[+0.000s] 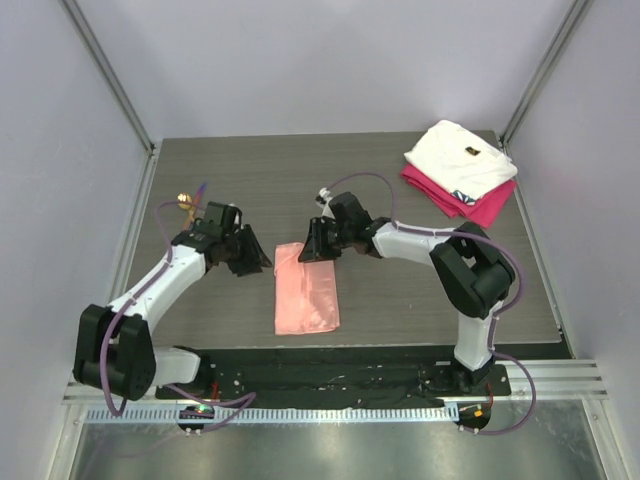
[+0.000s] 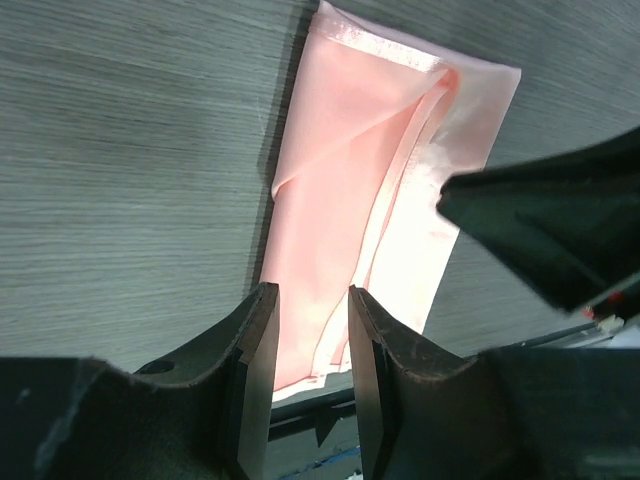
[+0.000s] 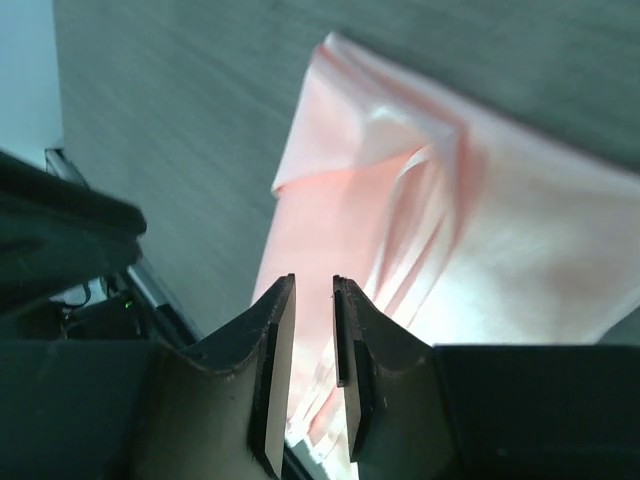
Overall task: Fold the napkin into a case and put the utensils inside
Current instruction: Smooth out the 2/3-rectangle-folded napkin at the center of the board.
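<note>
The salmon-pink napkin (image 1: 305, 290) lies folded into a long narrow strip on the table's middle, with layered folds showing in the left wrist view (image 2: 370, 200) and the right wrist view (image 3: 420, 230). My left gripper (image 1: 256, 262) hovers just left of its far end, jaws open with nothing between them (image 2: 312, 292). My right gripper (image 1: 313, 250) hangs over the strip's far right corner, also open and empty (image 3: 314, 282). The utensils (image 1: 190, 203), a gold bowl and thin coloured handles, lie behind the left arm at the table's left.
A folded white cloth (image 1: 460, 158) rests on a folded magenta cloth (image 1: 482, 206) at the back right corner. Grey walls enclose the table on three sides. The two grippers are close together above the napkin's far end.
</note>
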